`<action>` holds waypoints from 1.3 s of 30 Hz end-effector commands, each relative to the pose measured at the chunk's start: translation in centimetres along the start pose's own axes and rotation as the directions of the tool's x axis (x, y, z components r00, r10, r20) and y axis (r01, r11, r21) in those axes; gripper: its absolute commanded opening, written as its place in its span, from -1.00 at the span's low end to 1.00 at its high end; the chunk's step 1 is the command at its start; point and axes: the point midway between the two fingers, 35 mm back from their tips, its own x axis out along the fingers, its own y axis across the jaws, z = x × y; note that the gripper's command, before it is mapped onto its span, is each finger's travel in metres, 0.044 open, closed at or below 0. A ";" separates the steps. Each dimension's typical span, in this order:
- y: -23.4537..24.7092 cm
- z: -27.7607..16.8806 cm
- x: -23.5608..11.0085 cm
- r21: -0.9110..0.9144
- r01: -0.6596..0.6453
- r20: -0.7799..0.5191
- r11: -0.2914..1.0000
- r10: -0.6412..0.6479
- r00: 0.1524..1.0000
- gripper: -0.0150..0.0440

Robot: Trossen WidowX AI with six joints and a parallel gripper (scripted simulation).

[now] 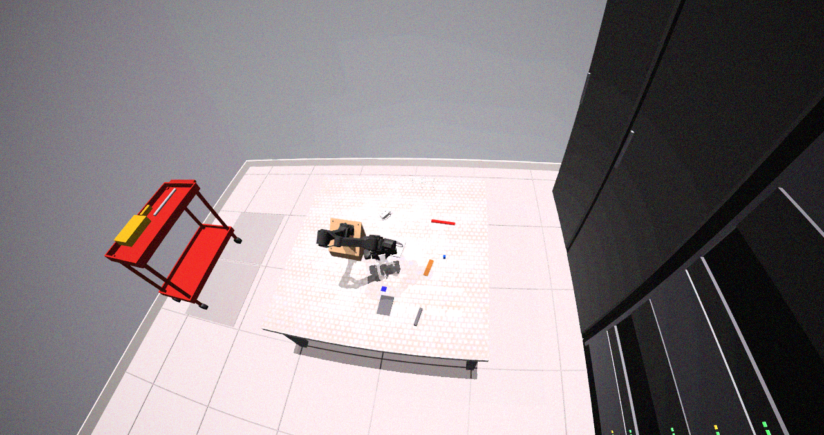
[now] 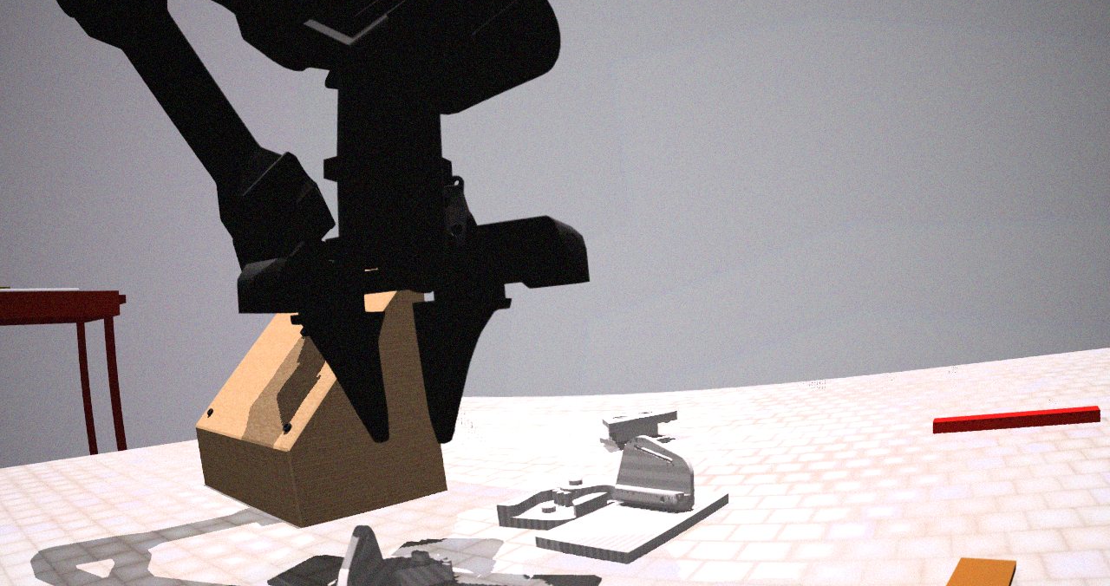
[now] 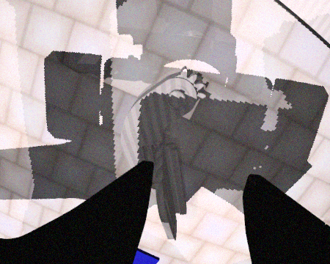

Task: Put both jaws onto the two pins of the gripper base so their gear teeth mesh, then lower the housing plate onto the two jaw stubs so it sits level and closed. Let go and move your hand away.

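My gripper (image 2: 412, 439) (image 3: 199, 179) points down with its fingers partly apart and nothing between them. It hangs above a loose jaw (image 2: 358, 556) (image 3: 150, 121), which lies on the table in shadow, its gear end toward the top of the wrist view and its pad standing on edge. Another jaw (image 2: 654, 474) has its pad upright beside a flat pale plate (image 2: 621, 540). Low round stubs and gear teeth show at its left; I cannot tell which belong to the gripper base. A small pale part (image 2: 640, 425) (image 1: 385, 214), perhaps the housing plate, lies farther back.
The arm stands on a wooden block (image 2: 248, 478). A red bar (image 1: 443, 222) (image 2: 1016, 419), an orange bar (image 1: 428, 268) (image 2: 983, 572), a blue block (image 1: 383, 289) (image 3: 144, 257), a tiny blue block (image 1: 444, 256), a grey plate (image 1: 385, 304) and a grey bar (image 1: 418, 316) lie on the table.
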 end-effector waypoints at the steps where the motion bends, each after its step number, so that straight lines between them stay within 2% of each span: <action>1: 0.0 0.0 0.0 0.000 0.000 0.000 1.000 0.000 1.000 -0.25; 4: 0.0 0.0 0.0 0.000 0.000 0.000 1.000 0.000 1.000 -0.49; 16: 0.0 0.0 0.0 0.000 0.000 0.000 1.000 0.000 1.000 -0.49; 20: 0.0 -0.1 0.0 0.039 0.000 0.000 0.999 0.000 1.000 -0.14; 33: 0.2 -0.6 -0.1 0.375 -0.001 0.001 0.927 0.000 1.000 1.00; 39: 0.3 -0.9 -0.2 0.517 -0.001 0.002 0.856 0.000 1.000 1.00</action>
